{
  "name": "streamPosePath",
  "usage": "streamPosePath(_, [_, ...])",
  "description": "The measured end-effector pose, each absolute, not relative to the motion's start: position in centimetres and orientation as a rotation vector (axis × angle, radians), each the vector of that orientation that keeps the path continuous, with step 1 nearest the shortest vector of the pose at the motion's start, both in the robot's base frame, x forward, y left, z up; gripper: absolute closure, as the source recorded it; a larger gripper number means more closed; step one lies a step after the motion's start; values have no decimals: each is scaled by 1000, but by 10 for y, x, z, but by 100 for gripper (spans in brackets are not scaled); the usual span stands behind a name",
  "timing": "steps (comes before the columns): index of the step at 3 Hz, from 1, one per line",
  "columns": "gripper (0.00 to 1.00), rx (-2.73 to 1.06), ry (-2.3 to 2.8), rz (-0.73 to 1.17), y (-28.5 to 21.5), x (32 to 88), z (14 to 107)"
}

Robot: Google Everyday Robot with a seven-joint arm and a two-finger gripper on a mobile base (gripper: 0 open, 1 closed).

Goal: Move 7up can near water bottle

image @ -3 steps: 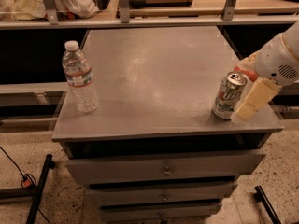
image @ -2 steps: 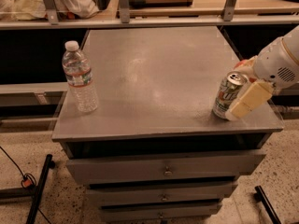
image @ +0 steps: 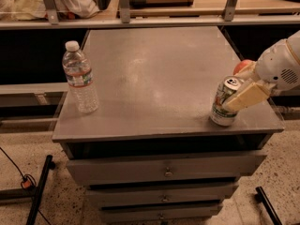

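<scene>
Two things that matter: the 7up can [image: 223,104] and the water bottle [image: 80,78], well apart on the grey counter [image: 159,69].
Can's place: near the front right corner, just back from the front edge. It is upright, though it looks slanted. I cannot tell whether its base rests on the surface or is barely off it.
Bottle's place: by the left edge, toward the front left corner, upright with its white cap on.
Gripper: the gripper [image: 236,93] reaches in from past the right edge and sits at the can.
Fingers: narrow, closing on the can. One cream finger [image: 248,96] slants across its near right side; the other is behind the can, mostly hidden.
Why this hold: I judge a side grip at mid-height suits the carry. It keeps the can close to upright and leaves free the side that faces the bottle.
Why the slanted look: the camera's view, not the grip.
Fruit: a round red-orange fruit [image: 243,65] sits just behind the gripper by the right edge. It is not part of my job, so I mean to leave it alone.
Path: bare counter lies between can and bottle.
Step in hand: grasp being made, carry across not yet done.
Next move: lift slightly, travel toward the left edge, and set the can down just beside the bottle without touching it.
Risk: the light bottle could topple if I nudge it.
</scene>
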State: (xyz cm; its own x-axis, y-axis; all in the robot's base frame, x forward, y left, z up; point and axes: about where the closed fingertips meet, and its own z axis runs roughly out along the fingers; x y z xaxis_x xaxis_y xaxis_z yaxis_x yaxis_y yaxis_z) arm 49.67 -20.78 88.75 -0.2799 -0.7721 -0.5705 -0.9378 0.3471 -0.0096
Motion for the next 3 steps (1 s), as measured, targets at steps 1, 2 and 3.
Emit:
streamPosePath(1, [88,-1491,2130,456,-206,497,888])
streamPosePath(2, [100,-1493,2128,456,-205,497,888])
streamPosePath(3, [100,-1528,2124,424,-187,503,888])
